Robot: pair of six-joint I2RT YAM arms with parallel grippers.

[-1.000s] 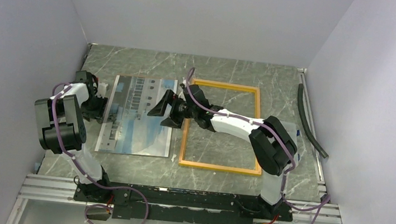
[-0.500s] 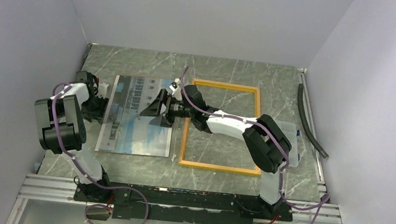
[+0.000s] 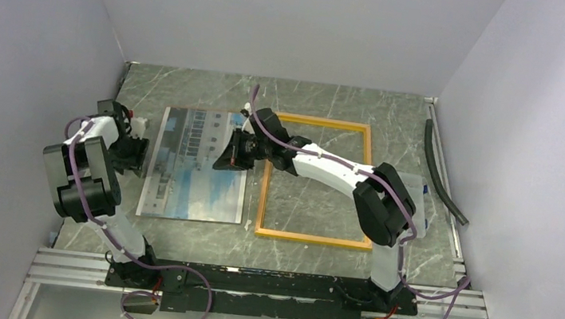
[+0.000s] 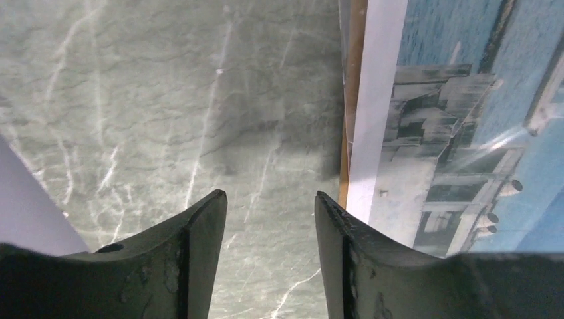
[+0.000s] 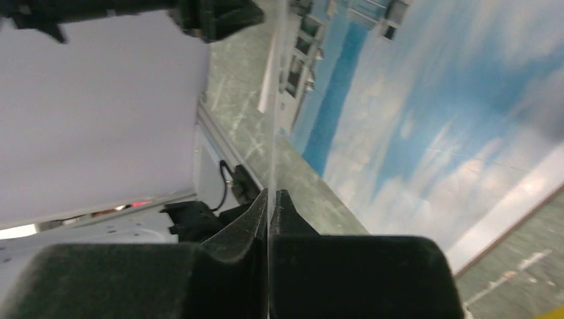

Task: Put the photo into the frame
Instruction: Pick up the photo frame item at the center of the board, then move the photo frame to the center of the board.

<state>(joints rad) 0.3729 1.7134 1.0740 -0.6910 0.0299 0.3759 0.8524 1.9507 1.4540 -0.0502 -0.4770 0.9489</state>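
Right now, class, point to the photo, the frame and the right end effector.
the photo [image 3: 188, 185]: top external view, blue sky.
the frame [image 3: 314, 239]: top external view, near yellow rail.
the right end effector [image 5: 273, 194]: right wrist view, between closed fingertips.

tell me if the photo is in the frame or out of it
Out. The photo lies on the table left of the frame, and bare marble shows through the frame's opening.
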